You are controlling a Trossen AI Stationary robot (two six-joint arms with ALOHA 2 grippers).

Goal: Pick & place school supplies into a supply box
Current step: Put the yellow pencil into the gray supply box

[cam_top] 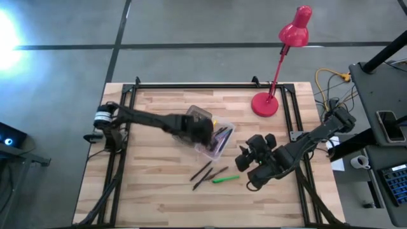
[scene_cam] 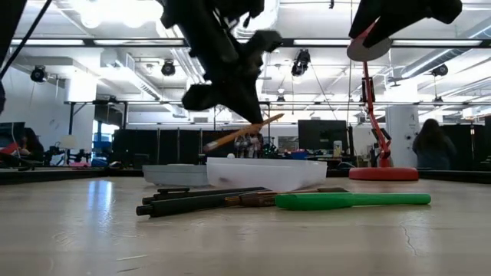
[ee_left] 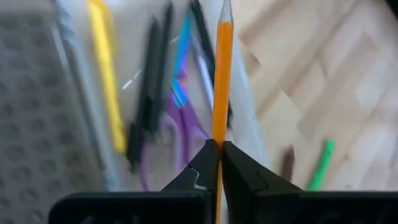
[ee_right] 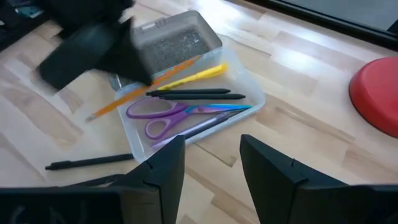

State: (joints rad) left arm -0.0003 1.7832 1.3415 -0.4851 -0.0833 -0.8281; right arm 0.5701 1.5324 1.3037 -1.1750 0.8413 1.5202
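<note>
My left gripper (ee_left: 219, 163) is pinching an orange pencil (ee_left: 221, 81) near its middle, jaws pressed tight against the shaft, and I hold it in the air above the supply box (cam_top: 220, 144) so that its length runs roughly along the tray, which I judge is the only way a long thin thing will drop in flat. In the tray already lie a yellow pen (ee_right: 193, 75), black pens (ee_right: 199, 94) and purple scissors (ee_right: 177, 113), crowded toward the side away from the grey lid (ee_right: 171, 38), which is folded back flat; the free lane is beside the yellow pen, next to the lid hinge. The pencil's tip reaches toward the tray's far wall, so I would lower it level, not nose-first. My right gripper (ee_right: 208, 162) waits with jaws spread, off the box on the side away from the lid. On the bare wood between it and the box lie three dark pens (cam_top: 203, 172) and a green pen (cam_top: 226, 179), well apart from any table edge.
</note>
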